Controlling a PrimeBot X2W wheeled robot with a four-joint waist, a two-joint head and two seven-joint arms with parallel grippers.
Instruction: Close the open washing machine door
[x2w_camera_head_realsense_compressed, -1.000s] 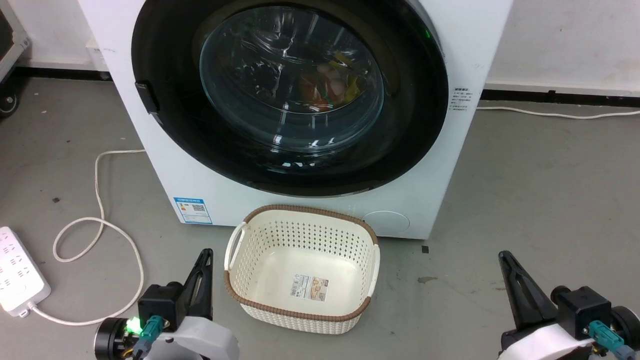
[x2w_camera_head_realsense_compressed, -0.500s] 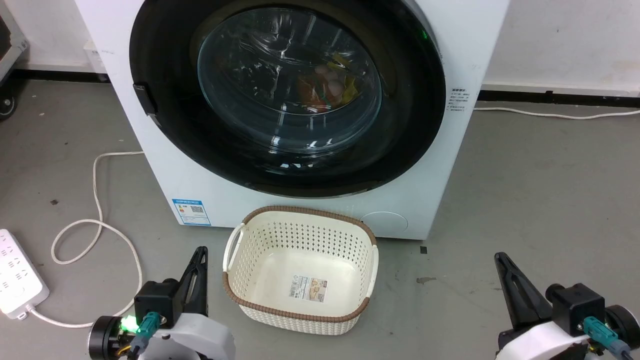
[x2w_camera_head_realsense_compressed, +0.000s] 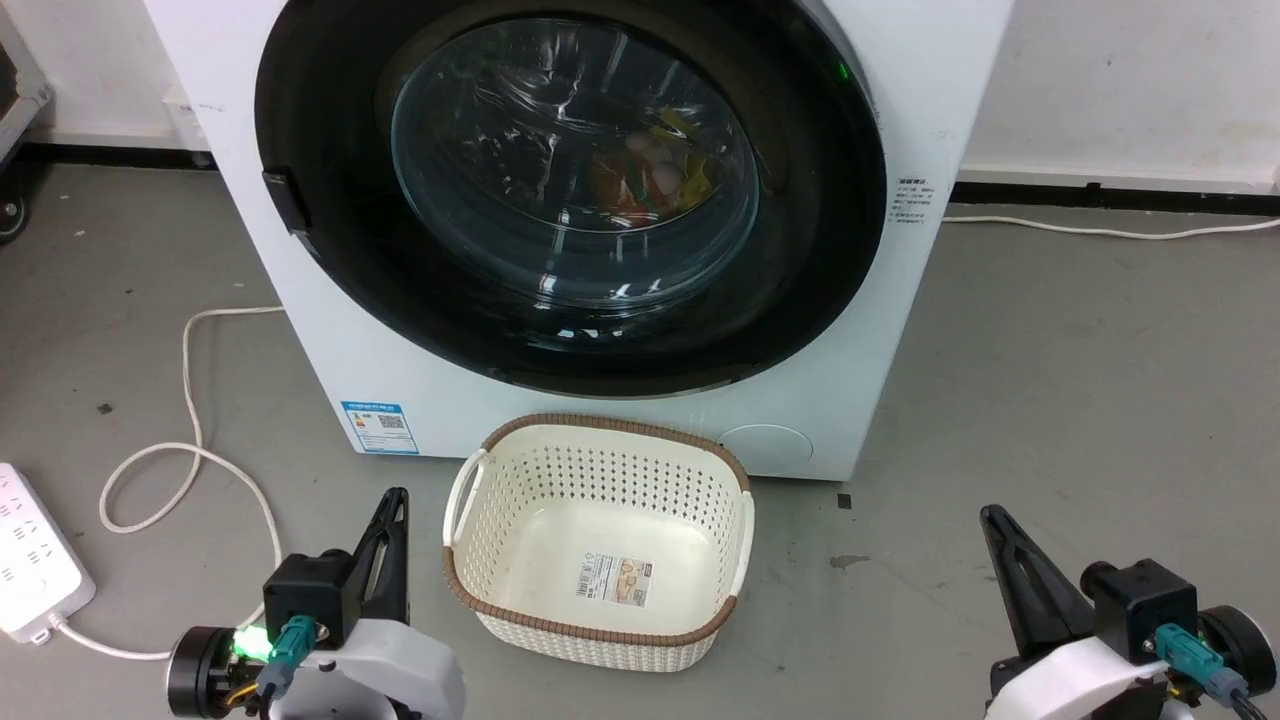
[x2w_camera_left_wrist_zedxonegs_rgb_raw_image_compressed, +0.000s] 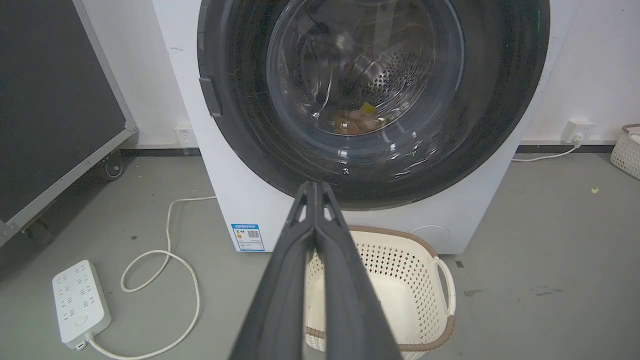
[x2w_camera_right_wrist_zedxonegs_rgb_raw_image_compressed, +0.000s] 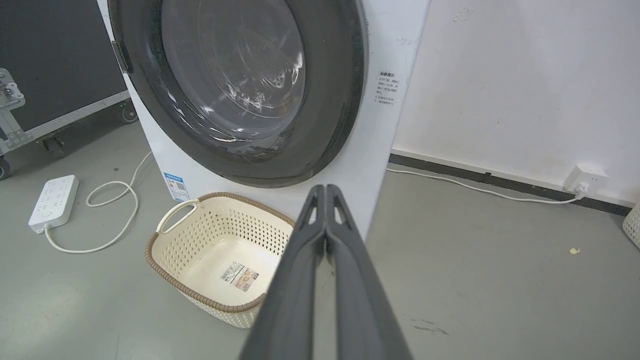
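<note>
L gripper (x2w_camera_head_realsense_compressed: 396, 500) sitting at 7 o'clock, fingers pressing together. At 12, washing machine door (x2w_camera_head_realsense_compressed: 570, 190) lying flat on washing machine (x2w_camera_head_realsense_compressed: 330, 340) front, glass facing 6; round, no long axis. R gripper (x2w_camera_head_realsense_compressed: 990, 515) at 5, fingers pressing together.

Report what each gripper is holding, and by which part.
Nothing is held. The left gripper and the right gripper are both shut on empty air, clear of the washing machine door.

Head view steeply down on washing machine (x2w_camera_head_realsense_compressed: 340, 370) and basket (x2w_camera_head_realsense_compressed: 600, 465); both wrist views lower, flatter, same pair.
</note>
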